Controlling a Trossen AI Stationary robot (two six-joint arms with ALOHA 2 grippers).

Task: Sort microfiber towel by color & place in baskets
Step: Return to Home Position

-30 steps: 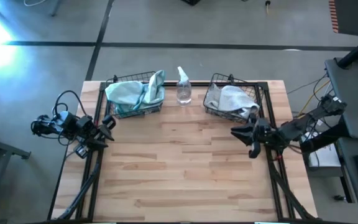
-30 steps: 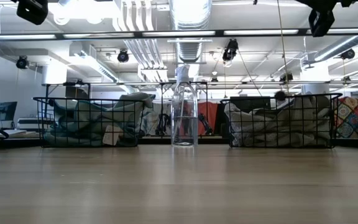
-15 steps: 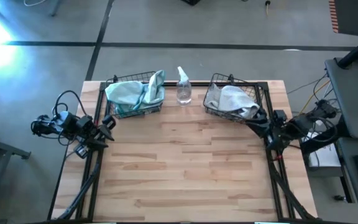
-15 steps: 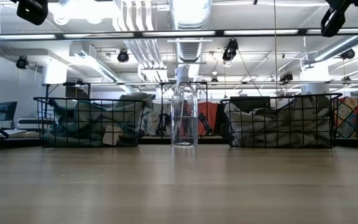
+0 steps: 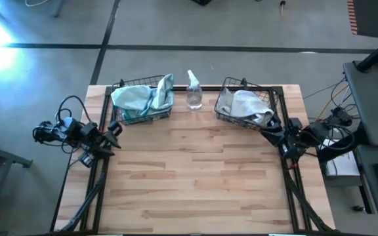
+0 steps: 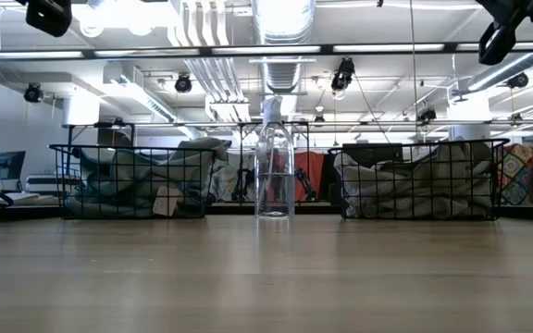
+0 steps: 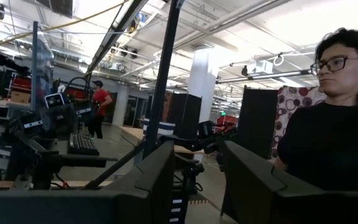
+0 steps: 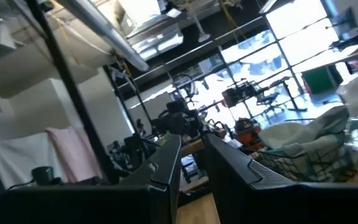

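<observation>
Dark brown-black wire mesh forms 2 alike rectangular baskets with slanted sides, set along the far edge of a pale, plank-jointed wooden table. The left basket holds crumpled light teal-blue towels, soft and heaped above its rim. The right basket holds rumpled pale grey-white towels.

A clear spray bottle stands upright between the 2 baskets, apart from both.

The left gripper hangs at the table's left edge, its fingers spread and empty. The left basket lies just ahead of the fingertips, toward the table's far edge. The right gripper hangs at the right edge, its fingers parted by a narrow gap, holding nothing. The right basket's near corner is just beside its fingertips.

Around the table the floor is smooth grey concrete crossed by dark lines. In the low view, ceiling ducts and strip lights run above an open workshop. A seated person in a dark top shows in the left wrist view.
</observation>
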